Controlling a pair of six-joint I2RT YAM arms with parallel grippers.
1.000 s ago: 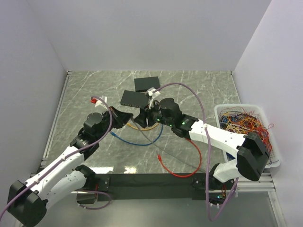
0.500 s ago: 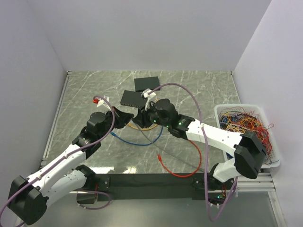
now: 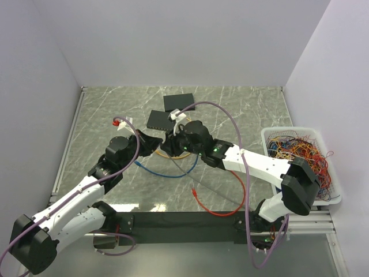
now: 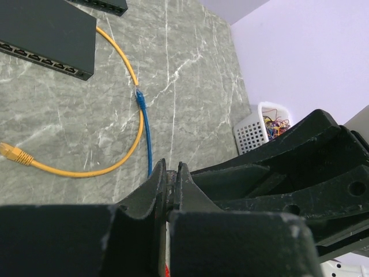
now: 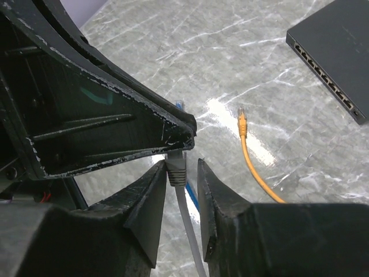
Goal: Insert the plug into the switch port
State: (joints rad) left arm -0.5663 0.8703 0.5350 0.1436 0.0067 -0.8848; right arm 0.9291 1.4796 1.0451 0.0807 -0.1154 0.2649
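- The right pincer (image 5: 182, 167) stands apart, its fingers on either side of the grey plug (image 5: 176, 170) in the middle of the wrist frame, with a gap showing on one side.
- The left pincer (image 4: 172, 173) is pressed together. Its tip meets the plug's top, but I cannot tell whether it grips it.
- The switch (image 5: 334, 63) lies upper right on the marble surface (image 5: 173, 34), well apart from the plug, with a yellow cable (image 5: 253, 161) between.

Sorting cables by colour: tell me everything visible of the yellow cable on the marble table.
The thin yellow cable lies slack on the grey marble tabletop in an open loop. One end carries a yellow moulded plug, lying free; the other runs past the flat black switch's corner, out of view. A blue cable lies close beside its curve.
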